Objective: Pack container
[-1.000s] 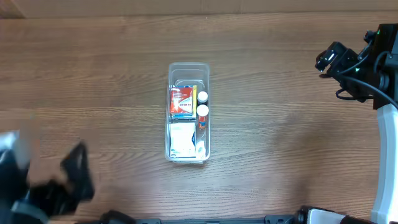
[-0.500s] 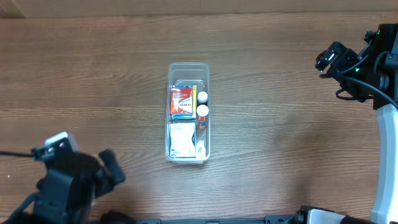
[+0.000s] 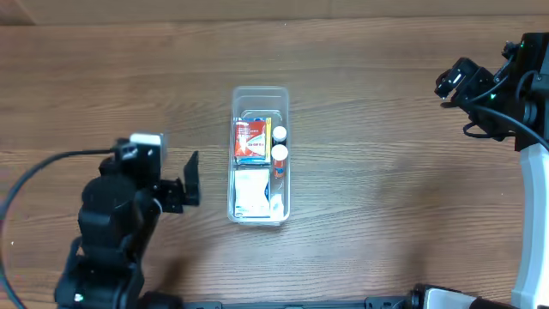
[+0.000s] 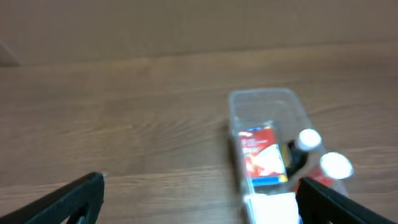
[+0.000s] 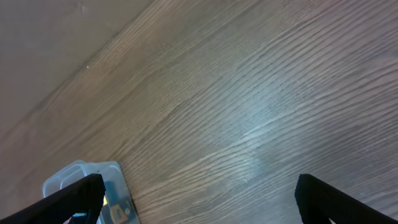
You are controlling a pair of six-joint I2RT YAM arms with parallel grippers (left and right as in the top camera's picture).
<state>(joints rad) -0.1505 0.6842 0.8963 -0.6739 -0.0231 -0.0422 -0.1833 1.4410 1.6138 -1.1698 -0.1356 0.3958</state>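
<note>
The clear container (image 3: 260, 90) sits in the middle of the table (image 3: 386, 215), holding a red packet (image 3: 250, 140), a white packet (image 3: 251, 193) and two white-capped bottles (image 3: 280, 143). The left claw (image 4: 200, 183) hangs just left of it, spread wide and empty. The right claw (image 5: 199, 186), also wide and empty, is well apart at the far right.

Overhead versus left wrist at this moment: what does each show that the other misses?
Only the overhead: the right gripper far off to the side, and the whole container, near end included. Only the left wrist: a close, slanted look at the container's far end. Both: the red packet and two white-capped bottles inside.
</note>
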